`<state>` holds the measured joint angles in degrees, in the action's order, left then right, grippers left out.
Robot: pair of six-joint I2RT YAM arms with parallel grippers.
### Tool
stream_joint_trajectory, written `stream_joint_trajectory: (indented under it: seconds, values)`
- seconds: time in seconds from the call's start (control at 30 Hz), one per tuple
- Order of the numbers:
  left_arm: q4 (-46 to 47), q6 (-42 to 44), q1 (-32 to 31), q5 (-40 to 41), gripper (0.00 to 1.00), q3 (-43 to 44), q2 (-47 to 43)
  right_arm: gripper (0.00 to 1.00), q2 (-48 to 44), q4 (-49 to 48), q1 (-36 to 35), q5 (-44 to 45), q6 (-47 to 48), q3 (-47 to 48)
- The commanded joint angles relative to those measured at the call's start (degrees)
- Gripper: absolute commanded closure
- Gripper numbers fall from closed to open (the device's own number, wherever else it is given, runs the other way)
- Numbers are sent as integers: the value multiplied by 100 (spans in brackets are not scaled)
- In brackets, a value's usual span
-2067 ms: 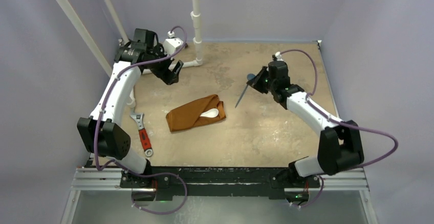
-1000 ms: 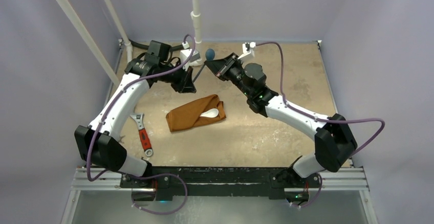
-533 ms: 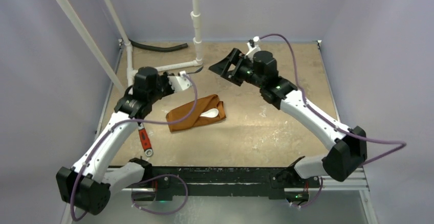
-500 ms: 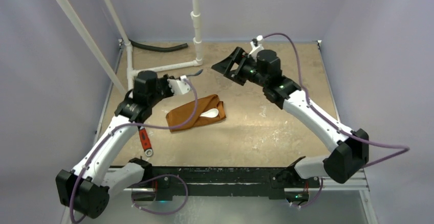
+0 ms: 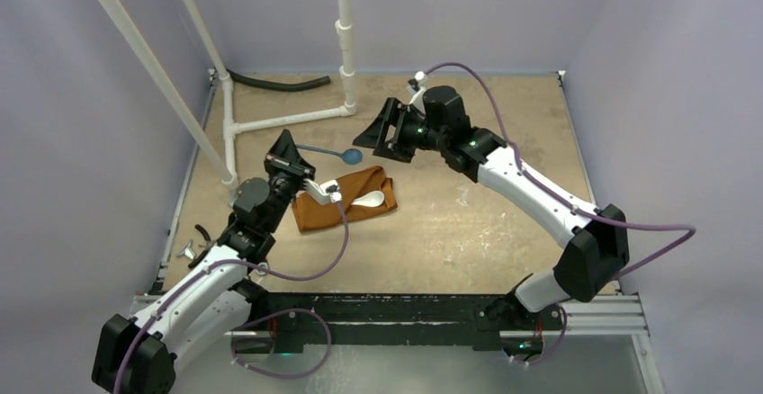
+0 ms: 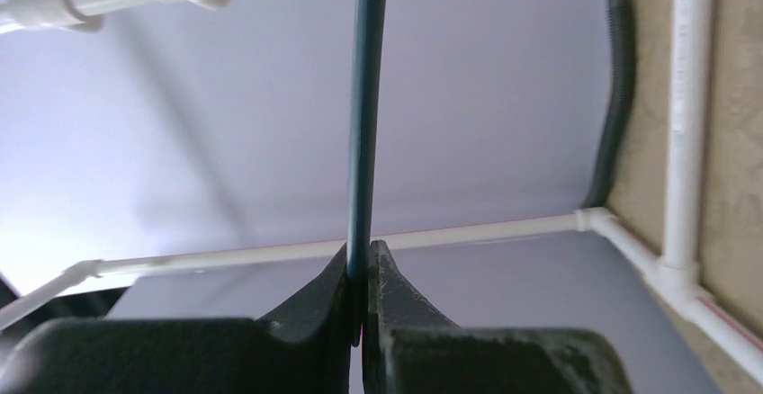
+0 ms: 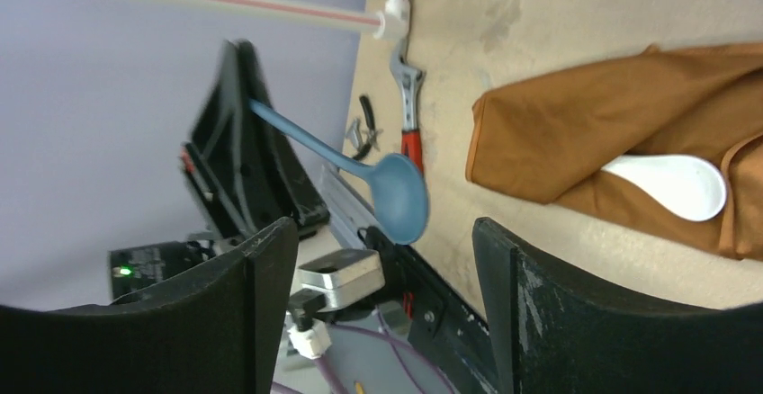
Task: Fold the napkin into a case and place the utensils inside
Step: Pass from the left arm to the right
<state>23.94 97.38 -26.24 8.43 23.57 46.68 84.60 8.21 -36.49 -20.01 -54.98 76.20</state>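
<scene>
From above, the left end effector (image 5: 286,154) clamps the thin grey-blue plastic utensil with a rounded teal end (image 5: 337,152); the creased rust-orange cloth case (image 5: 326,207) holding the small white plastic spoon (image 5: 369,200) lies just beside it. Its wrist view shows the slim smooth handle pinched. The right end effector (image 7: 383,228) shows fingers (image 7: 256,277) apart, empty; I judge it best to slide the utensil in shallow, beside the spoon.

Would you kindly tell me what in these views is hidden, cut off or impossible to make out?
White spoon: handle hidden inside the case, top and right wrist views.
Blue spoon: bowl cut off by the top edge of the left wrist view.
Red-handled wrench: under the left arm in the top view; handle end behind the blue spoon's bowl in the right wrist view.
</scene>
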Motion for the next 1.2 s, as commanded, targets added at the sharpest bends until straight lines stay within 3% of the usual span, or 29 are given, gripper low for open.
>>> stream_joint_trajectory:
  seconds: [0.0,0.23,0.4,0.5,0.6,0.73,0.9,1.07,1.17]
  values:
    - [1005,849,-99,157,100,-45,-111,28,54,-137,-181,-265,-3,-76]
    - [1218,1037,-192,200,100,-150,-102,34,154,-480,-192,-423,-170,-267]
    - [1234,1054,-256,249,100,-160,-109,54,224,-861,-201,-673,-381,-370]
    - [1270,1055,-280,313,100,-149,-54,58,220,-1084,-209,-777,-498,-509]
    - [1287,1057,-312,331,100,-164,-53,70,158,-1320,-218,-811,-620,-658]
    - [1267,1010,-362,280,100,-218,-140,97,157,-1459,-214,-810,-629,-744]
    - [553,452,-381,191,66,-106,-499,100,145,-1533,-161,-786,-607,-822]
    - [-812,-76,-394,-35,45,118,-1000,100,51,-1430,153,-686,-293,-930]
    - [-1660,-444,-400,-185,20,312,-1246,100,-42,-1554,386,-785,-276,-1146]
